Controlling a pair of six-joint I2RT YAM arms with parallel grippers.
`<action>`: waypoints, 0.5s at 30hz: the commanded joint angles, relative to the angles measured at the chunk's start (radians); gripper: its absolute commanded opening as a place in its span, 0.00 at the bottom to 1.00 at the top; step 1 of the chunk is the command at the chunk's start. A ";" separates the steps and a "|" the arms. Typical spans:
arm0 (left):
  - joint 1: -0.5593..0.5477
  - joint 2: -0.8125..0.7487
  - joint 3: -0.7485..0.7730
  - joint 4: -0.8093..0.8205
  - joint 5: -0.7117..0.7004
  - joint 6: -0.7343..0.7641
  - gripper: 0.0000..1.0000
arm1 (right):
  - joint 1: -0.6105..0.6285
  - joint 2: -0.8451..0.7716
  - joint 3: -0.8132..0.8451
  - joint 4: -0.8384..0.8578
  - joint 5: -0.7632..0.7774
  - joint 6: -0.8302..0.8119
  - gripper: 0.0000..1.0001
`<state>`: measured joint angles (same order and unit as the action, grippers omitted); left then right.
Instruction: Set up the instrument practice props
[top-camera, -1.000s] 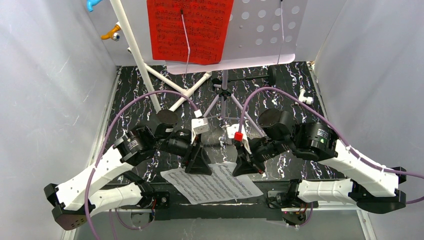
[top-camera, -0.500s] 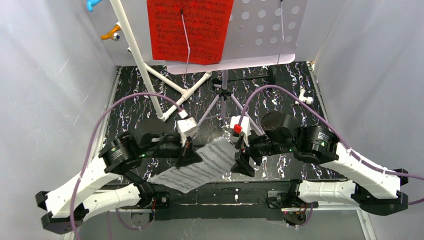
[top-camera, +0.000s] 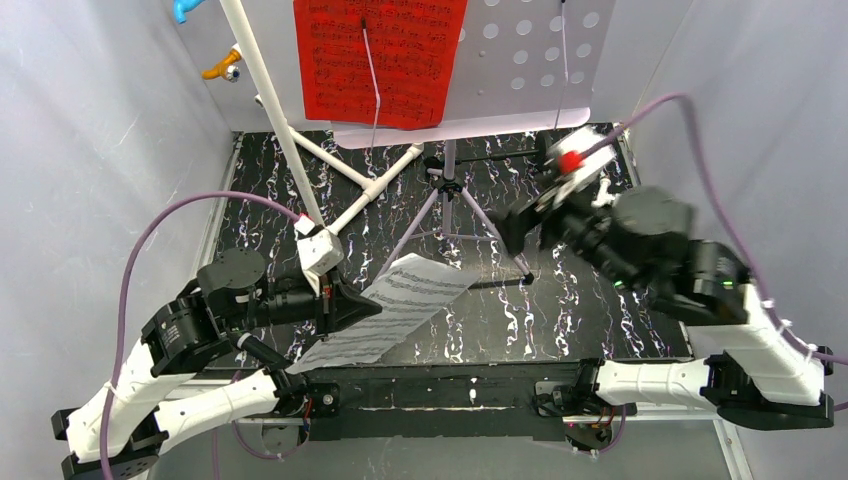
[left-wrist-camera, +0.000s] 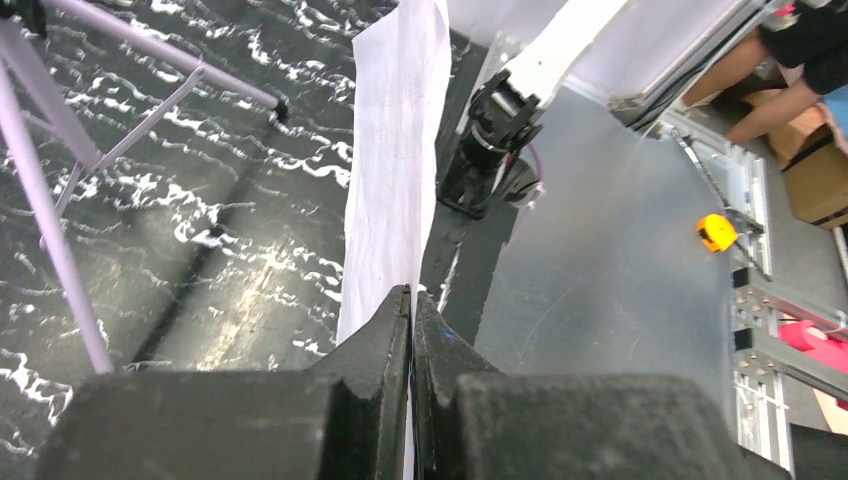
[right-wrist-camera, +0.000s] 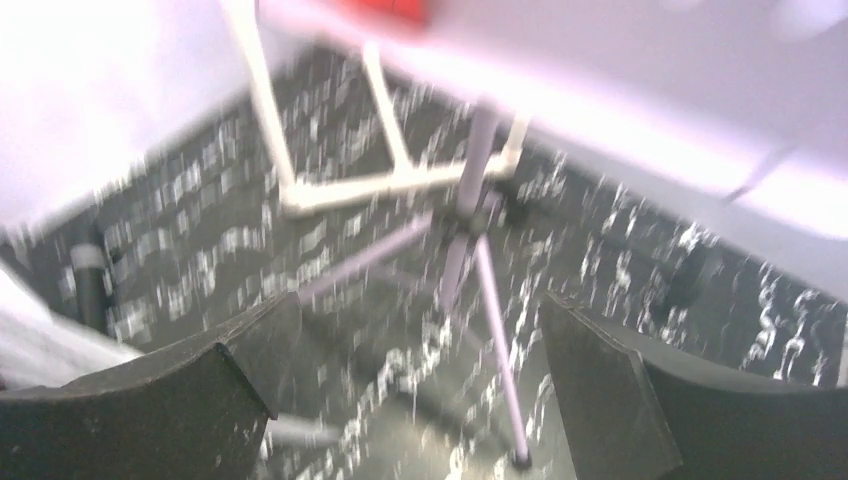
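Observation:
My left gripper (top-camera: 350, 305) is shut on the near-left part of the white music sheet (top-camera: 410, 295), which hangs tilted above the black marbled floor. In the left wrist view the sheet (left-wrist-camera: 395, 150) runs edge-on away from the closed gripper (left-wrist-camera: 412, 295). The lilac music stand (top-camera: 520, 60) stands at the back on tripod legs (top-camera: 425, 215), with the red music sheet (top-camera: 380, 60) on its panel. My right gripper (top-camera: 512, 228) is raised at the back right, open and empty; its view is blurred and shows the tripod (right-wrist-camera: 480, 250) between the open gripper (right-wrist-camera: 418, 300). I cannot make out the microphone.
The white PVC pipe frame (top-camera: 300, 150) rises at the back left, its foot beside the tripod. Blue (top-camera: 185, 10) and orange (top-camera: 222, 68) clips hang on the pipe frame. A small white fitting (top-camera: 612, 195) lies at the right. Grey walls close in both sides.
The right gripper let go of the white sheet, opened, and swung up to the back right. The left gripper shut on the sheet, lifted it and drew back to the left.

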<state>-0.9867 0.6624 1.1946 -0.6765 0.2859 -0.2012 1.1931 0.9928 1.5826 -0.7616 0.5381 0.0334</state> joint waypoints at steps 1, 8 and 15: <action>-0.003 0.009 0.070 0.121 0.101 -0.035 0.00 | 0.002 0.074 0.257 0.115 0.192 -0.094 0.98; -0.003 0.063 0.200 0.190 0.057 -0.015 0.00 | 0.003 0.400 0.702 0.114 0.432 -0.395 0.92; -0.003 0.123 0.300 0.292 0.001 0.007 0.00 | 0.001 0.484 0.736 0.487 0.586 -0.720 0.78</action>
<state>-0.9867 0.7528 1.4471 -0.4736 0.3145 -0.2188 1.1931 1.4712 2.3280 -0.5209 0.9901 -0.4473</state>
